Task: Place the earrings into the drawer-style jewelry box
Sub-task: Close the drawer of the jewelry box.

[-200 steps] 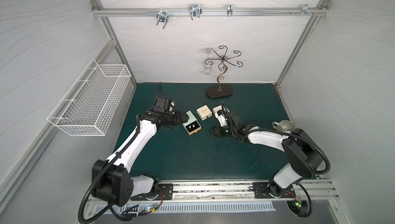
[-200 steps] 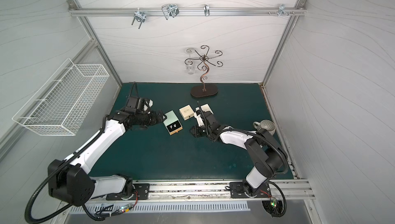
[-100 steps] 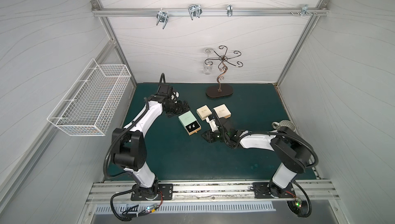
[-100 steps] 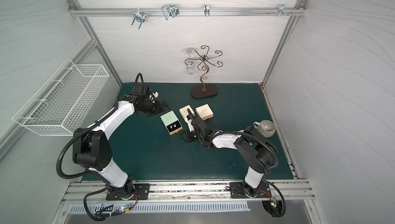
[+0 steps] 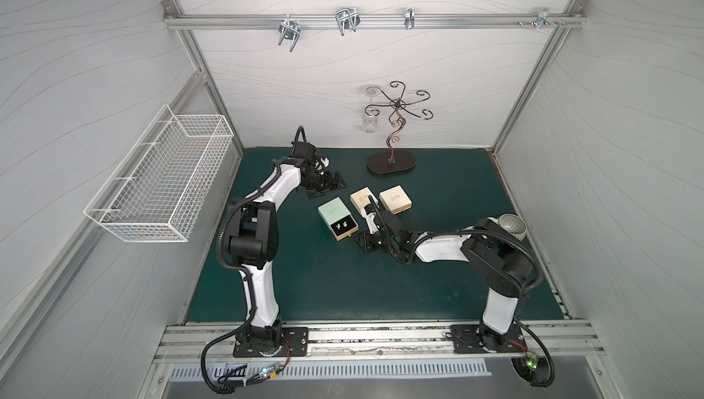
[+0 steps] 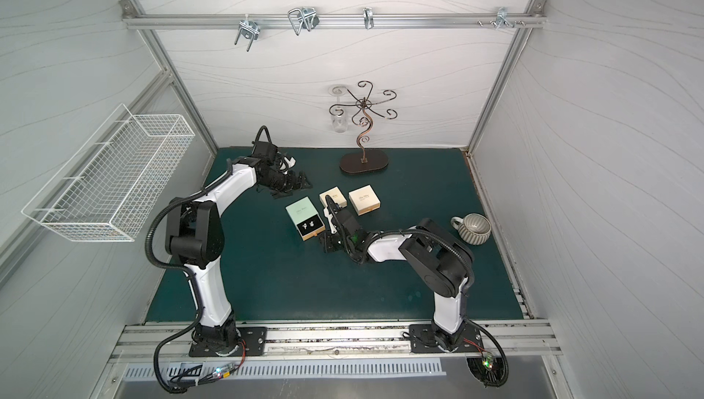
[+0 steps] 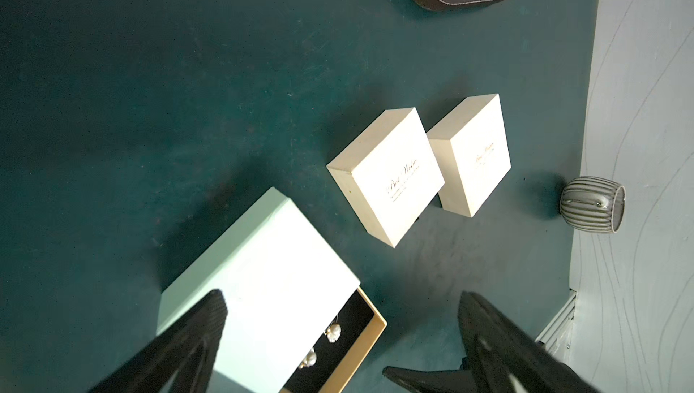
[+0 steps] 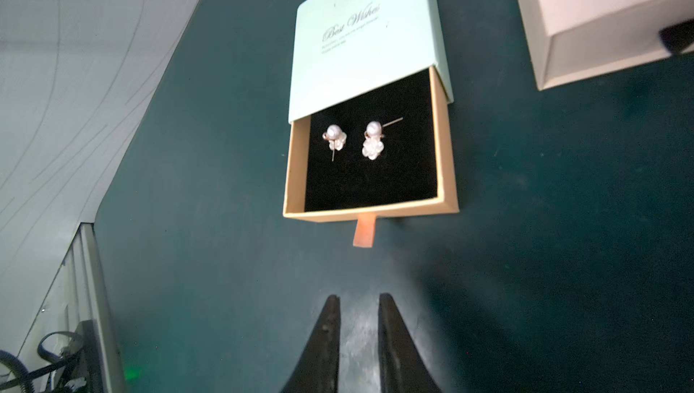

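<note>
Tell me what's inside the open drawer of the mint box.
Two pearl-topped earrings lie on the black lining of the drawer, apart from each other. The drawer's rear part sits under the mint sleeve, so anything there is hidden.

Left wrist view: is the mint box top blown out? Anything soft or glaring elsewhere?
Left wrist view: yes, mint box top clips to white, print lost; cream boxes keep their lettering. Right wrist view: earrings sharp on black lining, mint print readable, right gripper's fingers soft up close. In both top views: even light, earrings only specks.
</note>
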